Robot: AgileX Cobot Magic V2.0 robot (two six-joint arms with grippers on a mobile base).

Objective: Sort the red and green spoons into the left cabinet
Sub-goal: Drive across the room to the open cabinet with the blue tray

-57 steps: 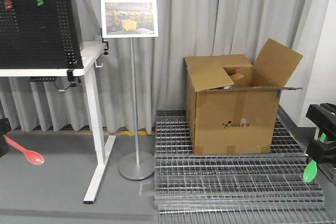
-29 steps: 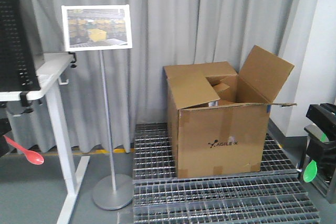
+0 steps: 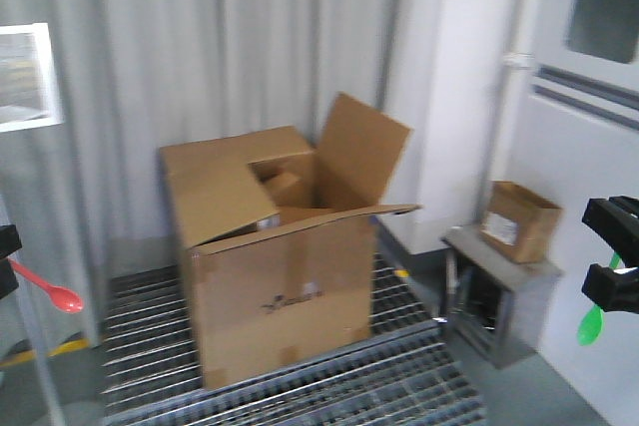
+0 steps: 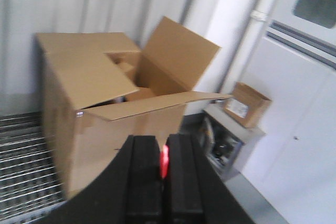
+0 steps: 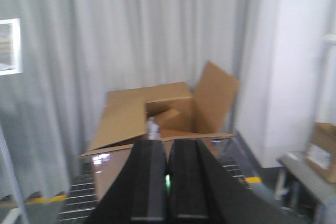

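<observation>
**Operator:** Which parts of the red spoon cannot be seen?

**Technician:** Front view: the handle end is lost at the left edge. Left wrist view: only a red sliver shows between the fingers of the left pincer.

**Operator:** And the green spoon?

**Technician:** Right wrist view: a green speck inside the right pincer. Front view: that pincer covers most of the handle.

**Operator:** Anything unreadable?

**Technician:** All views are blurred. The print on the large box and the label on the small box cannot be read. The sign is cut by the left edge.
</observation>
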